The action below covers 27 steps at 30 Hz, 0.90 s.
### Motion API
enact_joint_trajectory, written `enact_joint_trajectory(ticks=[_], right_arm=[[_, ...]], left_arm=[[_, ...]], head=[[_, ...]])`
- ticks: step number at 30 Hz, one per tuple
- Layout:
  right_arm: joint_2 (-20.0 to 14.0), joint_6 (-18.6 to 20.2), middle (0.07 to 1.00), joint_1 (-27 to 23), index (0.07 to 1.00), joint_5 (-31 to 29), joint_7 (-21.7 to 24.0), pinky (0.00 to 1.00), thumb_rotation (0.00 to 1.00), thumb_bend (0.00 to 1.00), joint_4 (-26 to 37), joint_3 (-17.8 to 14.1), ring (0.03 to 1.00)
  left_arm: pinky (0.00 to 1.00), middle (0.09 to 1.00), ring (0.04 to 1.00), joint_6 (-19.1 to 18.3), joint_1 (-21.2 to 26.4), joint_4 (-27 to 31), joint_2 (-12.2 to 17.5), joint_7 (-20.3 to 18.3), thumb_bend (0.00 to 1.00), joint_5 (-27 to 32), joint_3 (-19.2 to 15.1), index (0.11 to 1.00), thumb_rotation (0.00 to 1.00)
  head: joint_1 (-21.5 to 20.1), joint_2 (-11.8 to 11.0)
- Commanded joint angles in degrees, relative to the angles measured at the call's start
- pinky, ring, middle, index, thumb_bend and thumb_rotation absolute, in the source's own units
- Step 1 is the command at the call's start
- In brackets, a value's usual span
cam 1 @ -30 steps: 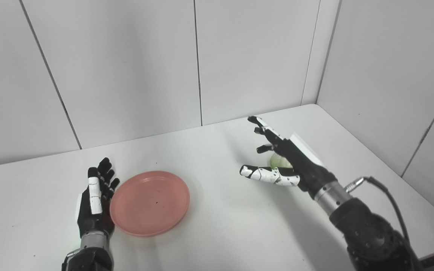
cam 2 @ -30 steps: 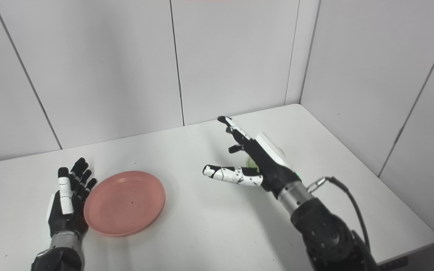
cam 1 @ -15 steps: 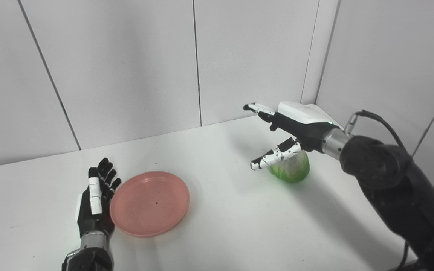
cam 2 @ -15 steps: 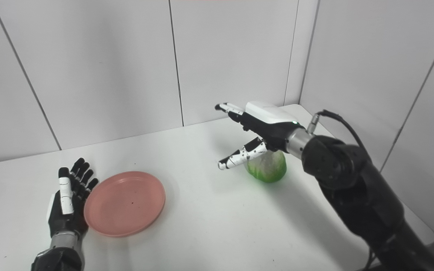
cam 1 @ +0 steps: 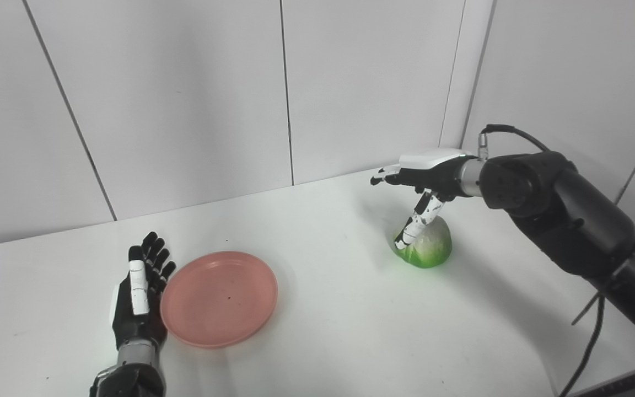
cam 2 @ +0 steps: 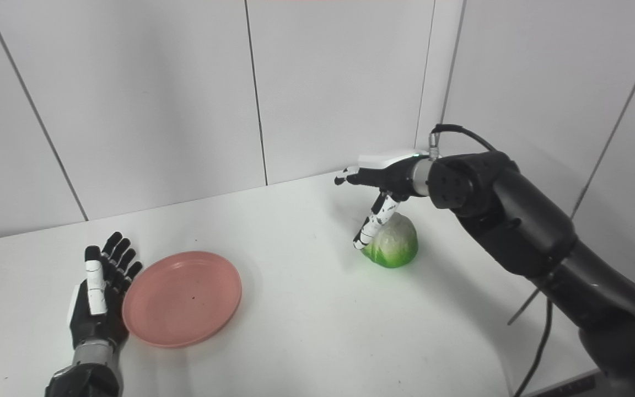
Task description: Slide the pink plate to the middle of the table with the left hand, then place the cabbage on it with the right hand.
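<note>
The pink plate lies flat on the white table, left of centre. My left hand rests open on the table, its fingers straight and against the plate's left rim. The cabbage, green at the base and pale on top, sits on the table at the right. My right hand hovers palm down just above the cabbage, open, with its thumb hanging down along the cabbage's left side. It holds nothing.
White wall panels close off the back and right of the table. A black cable runs from the right forearm over the table's right edge.
My right arm has swung up and turned palm down, so the hand now sits over the cabbage with its thumb pointing down. The left hand and plate have not moved.
</note>
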State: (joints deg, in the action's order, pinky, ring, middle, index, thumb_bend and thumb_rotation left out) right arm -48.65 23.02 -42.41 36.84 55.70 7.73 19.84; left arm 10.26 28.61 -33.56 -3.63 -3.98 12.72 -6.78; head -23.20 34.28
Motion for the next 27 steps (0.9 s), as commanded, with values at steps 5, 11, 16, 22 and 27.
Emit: enact_joint_trajectory(ticks=[5, 11, 16, 22, 27], right_arm=[[-0.9, -1.7, 1.000, -4.2, 0.939, 3.3, -0.9, 0.75, 0.35, 1.00, -2.8, 0.9, 0.959], [-0.2, -4.3, 0.995, -3.2, 0.917, 6.0, -3.8, 0.78, 0.34, 1.00, -6.4, 1.5, 0.961], [0.6, -7.6, 0.982, -1.5, 0.892, 6.3, -9.1, 0.80, 0.35, 1.00, -10.2, 0.9, 0.973], [1.2, -8.4, 0.975, -0.7, 0.891, 7.1, -11.3, 0.80, 0.35, 1.00, -13.4, 1.0, 0.968], [1.7, -8.5, 0.974, 0.0, 0.888, 6.9, -11.9, 0.80, 0.34, 1.00, -15.3, 0.8, 0.971]], left_arm=[[0.93, 0.932, 0.949, -0.3, -0.2, 1.0, -0.3, -0.6, 0.95, 0.2, 0.4, 0.871, 0.89], [0.93, 0.936, 0.946, -0.2, -0.3, 1.1, -0.2, -0.4, 0.95, 0.0, 0.5, 0.872, 0.89], [0.93, 0.933, 0.943, -0.7, -0.6, 1.8, -0.3, -0.4, 0.93, 0.1, 0.5, 0.880, 0.90], [0.91, 0.932, 0.937, -1.0, -1.0, 2.2, -0.2, -0.3, 0.94, 0.0, 0.5, 0.874, 0.89], [0.91, 0.937, 0.946, -1.1, -1.1, 2.4, -0.1, -0.5, 0.94, 0.1, 0.5, 0.883, 0.89]], head=[[0.2, 0.2], [0.4, 0.3], [0.7, 0.4], [0.7, 0.6], [0.8, 0.9]])
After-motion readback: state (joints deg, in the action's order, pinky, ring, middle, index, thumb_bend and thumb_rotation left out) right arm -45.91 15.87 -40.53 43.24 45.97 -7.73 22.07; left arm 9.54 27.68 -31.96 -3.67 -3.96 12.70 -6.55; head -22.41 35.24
